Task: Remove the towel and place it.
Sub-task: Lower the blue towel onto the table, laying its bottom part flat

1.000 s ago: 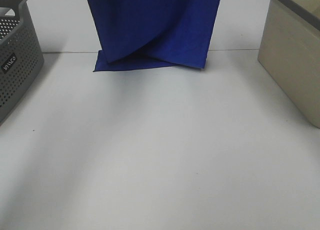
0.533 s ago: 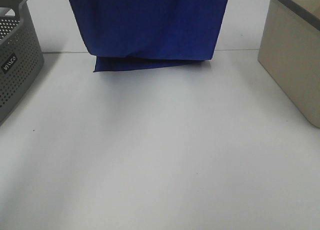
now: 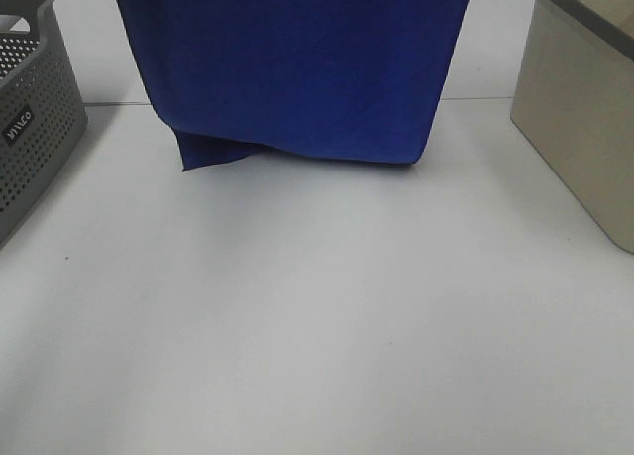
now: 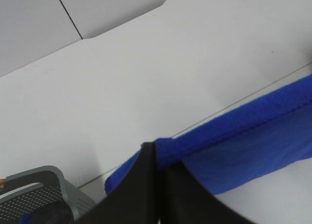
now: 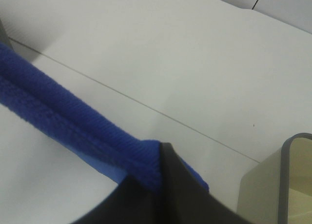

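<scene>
The towel (image 3: 297,68) hangs as a wide royal-blue sheet over the far part of the bench (image 3: 317,326), roughly midway between its left and right edges. Its top runs out of the high view. Its lower edge comes down just in front of a thin seam (image 3: 495,100) that crosses the bench, and one corner trails lower on the left. Whether that edge rests on the surface or hangs just clear of it cannot be told.

The left hand (image 4: 155,151) is clenched on the towel's stitched top edge, black fingers pressed together with the cloth between them. The right hand (image 5: 163,155) is likewise clamped on the same thick hem at the other end, so the towel spans between the two.

A grey basket (image 3: 50,98) with perforated walls stands at the left edge of the bench. It carries a small dark label (image 3: 18,128) with white lettering, too blurred to read for certain. A beige bin (image 3: 584,118) stands at the right edge. No other writing shows.
</scene>
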You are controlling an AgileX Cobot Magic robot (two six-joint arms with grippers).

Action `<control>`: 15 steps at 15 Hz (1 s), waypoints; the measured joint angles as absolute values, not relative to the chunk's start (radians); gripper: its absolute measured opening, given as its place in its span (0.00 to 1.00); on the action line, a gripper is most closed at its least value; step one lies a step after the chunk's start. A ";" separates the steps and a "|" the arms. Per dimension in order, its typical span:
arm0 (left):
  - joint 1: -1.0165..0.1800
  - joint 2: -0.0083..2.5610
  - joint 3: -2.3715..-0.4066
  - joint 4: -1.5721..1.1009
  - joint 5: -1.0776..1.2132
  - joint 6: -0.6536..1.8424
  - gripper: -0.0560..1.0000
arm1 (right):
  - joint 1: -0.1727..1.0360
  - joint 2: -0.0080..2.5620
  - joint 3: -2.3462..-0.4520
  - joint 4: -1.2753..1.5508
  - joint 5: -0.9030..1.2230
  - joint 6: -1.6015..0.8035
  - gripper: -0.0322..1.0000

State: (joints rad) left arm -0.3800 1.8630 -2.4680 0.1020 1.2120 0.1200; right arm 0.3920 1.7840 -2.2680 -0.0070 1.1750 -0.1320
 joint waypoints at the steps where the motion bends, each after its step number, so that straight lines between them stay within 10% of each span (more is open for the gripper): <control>1: -0.380 1.856 -2.461 0.106 1.215 0.126 0.05 | 0.392 1.780 -2.268 0.006 1.185 -0.141 0.05; 15: -0.378 2.040 -2.460 0.469 0.516 0.169 0.05 | 0.355 1.889 -2.267 -0.065 0.473 -0.154 0.05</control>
State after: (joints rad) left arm -0.3780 2.0400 -2.4600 0.4690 0.5160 0.1690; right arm 0.3550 1.8890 -2.2670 -0.0650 0.4730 -0.1540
